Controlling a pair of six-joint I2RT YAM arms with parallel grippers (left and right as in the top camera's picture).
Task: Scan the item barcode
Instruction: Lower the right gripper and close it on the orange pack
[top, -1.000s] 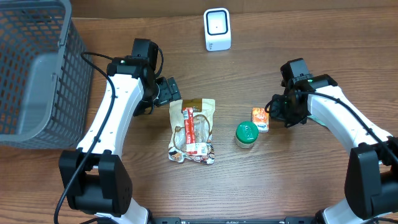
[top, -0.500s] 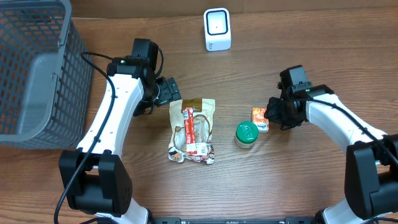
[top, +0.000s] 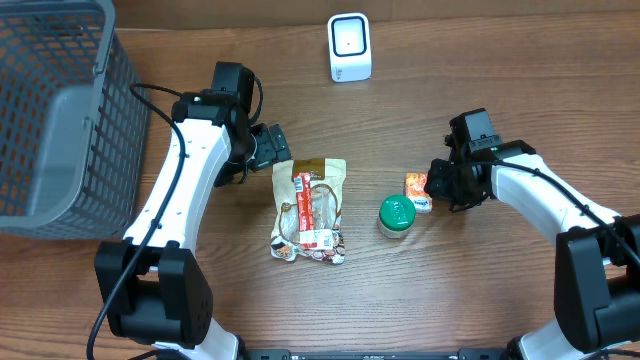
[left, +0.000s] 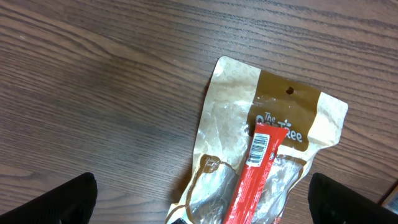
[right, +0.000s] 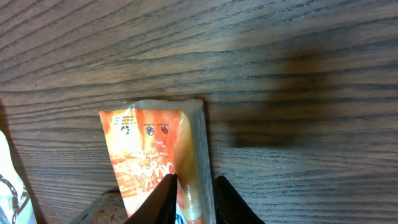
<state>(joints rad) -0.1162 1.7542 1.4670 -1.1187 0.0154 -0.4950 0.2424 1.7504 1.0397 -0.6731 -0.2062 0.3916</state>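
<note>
The overhead camera looks straight down from high above the brown wood-grain table (top: 480, 300) and takes in both arms. The left wrist camera sits behind the left end effector (left: 202, 202) and faces down past its fingertips from well above the table, onto the tan plastic snack pouch (left: 230, 124) just ahead of them. The right wrist camera, behind the right end effector (right: 196, 199), is closer, showing the orange foil sachet (right: 149, 155) at its fingertips. The overhead view shares both items.

Shop checkout mock-up: basket (top: 40, 60), scanner (top: 349, 47)
</note>
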